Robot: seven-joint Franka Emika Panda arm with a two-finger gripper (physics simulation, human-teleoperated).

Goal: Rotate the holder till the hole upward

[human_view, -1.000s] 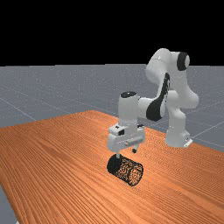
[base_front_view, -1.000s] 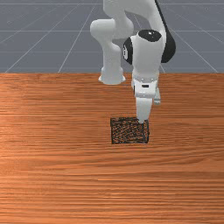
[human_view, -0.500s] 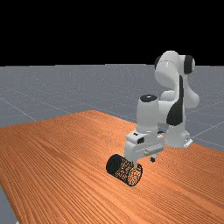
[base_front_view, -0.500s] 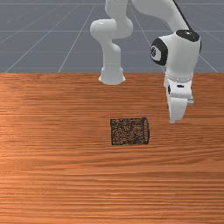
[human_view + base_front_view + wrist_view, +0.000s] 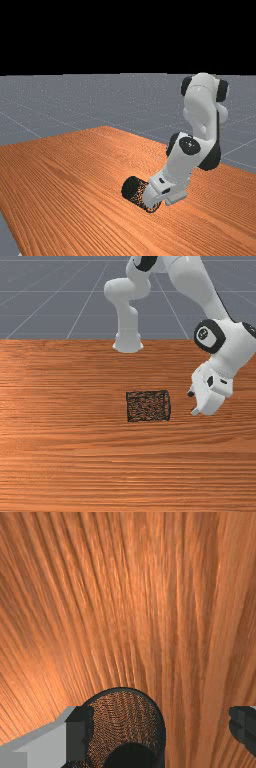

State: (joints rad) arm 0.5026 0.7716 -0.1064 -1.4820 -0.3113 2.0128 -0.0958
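OK | fingers [image 5: 194, 412]: wide open, nr & apart fr. holder [image 5: 147, 406] | holder: on side, hole [image 5: 125, 722] twd fingers

We see grained orange-brown table [image 5: 60, 456] | grey floor [image 5: 30, 276], pale grid lines [image 5: 60, 291] | black backdrop [image 5: 125, 35] above our far view's horizon | soft sheen on wood
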